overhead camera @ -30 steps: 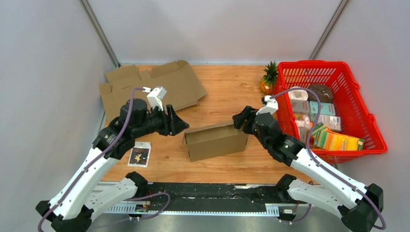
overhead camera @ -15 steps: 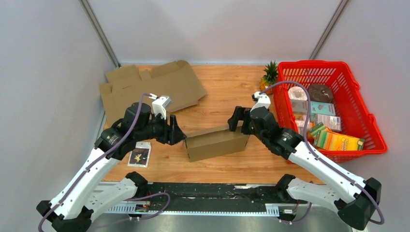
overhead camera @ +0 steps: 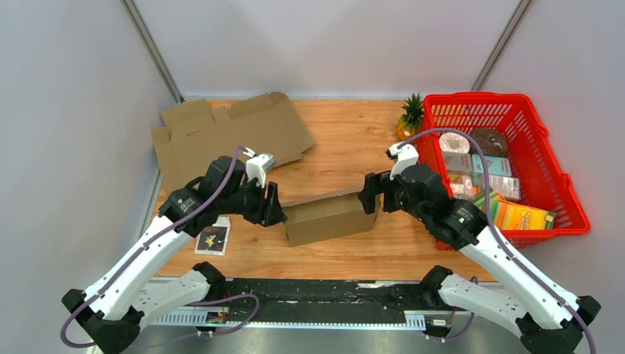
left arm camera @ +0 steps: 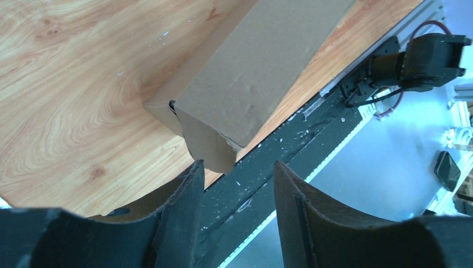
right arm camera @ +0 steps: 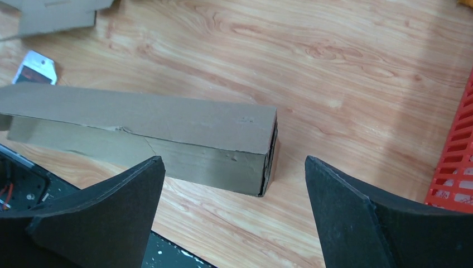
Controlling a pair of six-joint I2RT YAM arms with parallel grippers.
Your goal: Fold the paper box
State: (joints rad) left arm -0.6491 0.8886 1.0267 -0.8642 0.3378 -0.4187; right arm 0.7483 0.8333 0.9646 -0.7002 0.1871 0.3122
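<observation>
**Box near the front edge, both end effectors spread at its ends**

I see the paper box lying on its long side on the surface, about midway along the near edge and a little back from it. Its right end sits slightly farther from me than its left. It is formed into a long brown shape, and in the left wrist view a loose flap hangs off its left end.

My left end effector is at that left end with its fingers spread and nothing between them. The flap's corner sits right at the tip of one finger; I cannot tell whether they touch.

My right end effector is at the box's right end with its jaws spread wide. In its wrist view the box's end lies ahead of the gap, clear of both fingers.

A flat sheet of cardboard lies in the far left corner. A small dark packet sits near the left edge, beside the left arm. The red basket stands along the right edge, filled with packaged goods, and a pineapple stands just beside its far left corner.
</observation>
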